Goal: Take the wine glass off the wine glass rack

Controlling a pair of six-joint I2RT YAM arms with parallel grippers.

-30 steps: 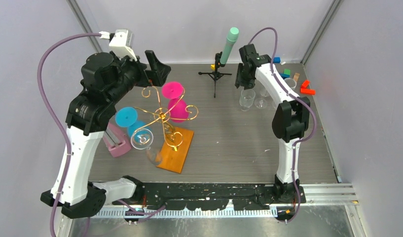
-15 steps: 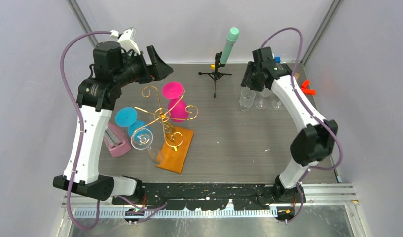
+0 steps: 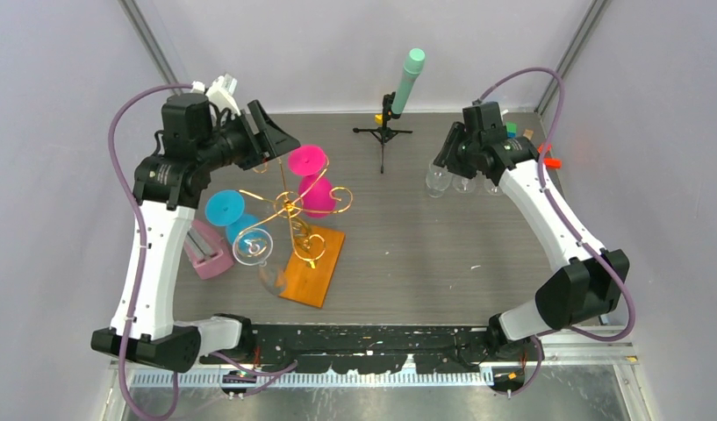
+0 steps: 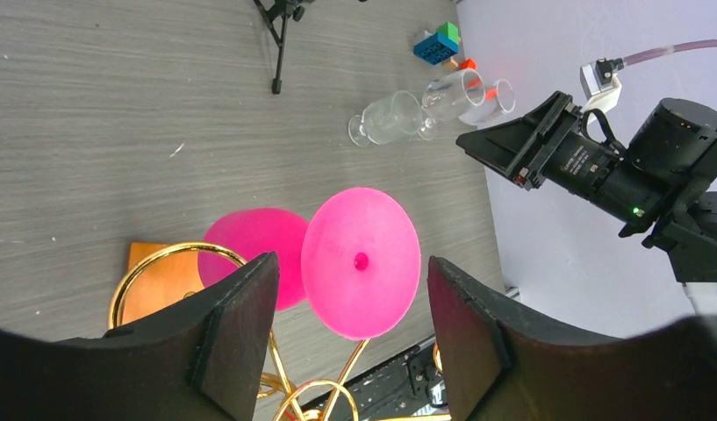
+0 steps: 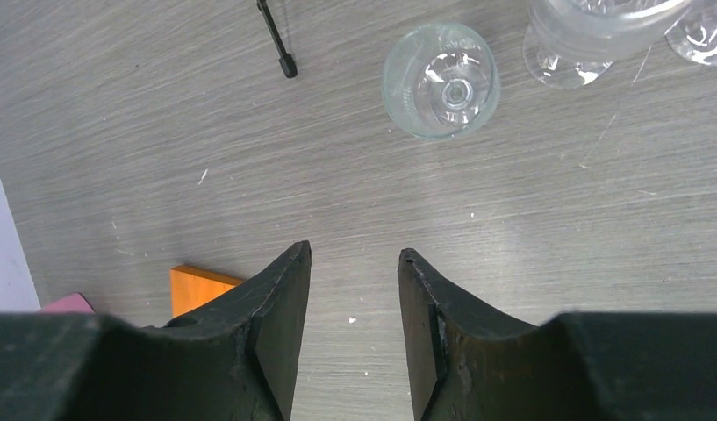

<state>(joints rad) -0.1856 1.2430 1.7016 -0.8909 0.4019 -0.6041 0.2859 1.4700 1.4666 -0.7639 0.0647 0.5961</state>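
Grey table [image 3: 407, 237]: gold wine glass rack [image 3: 289, 209] at 9 o'clock; left gripper [image 4: 350, 263] spread beside pink wine glass [image 4: 372, 281]; right gripper [image 5: 354, 254] spread, empty, 2 o'clock

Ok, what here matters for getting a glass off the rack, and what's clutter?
Job: gold wire rack on orange base; pink wine glass, blue wine glass, clear wine glass, all hanging on it; left end effector, open.
Lying about: black tripod with mint-green cylinder; standing clear glasses; pink plastic object; small coloured blocks.

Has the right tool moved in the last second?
Yes. The right tool has shifted rightward in the top view, away from the black tripod, and is now near the clear glasses.
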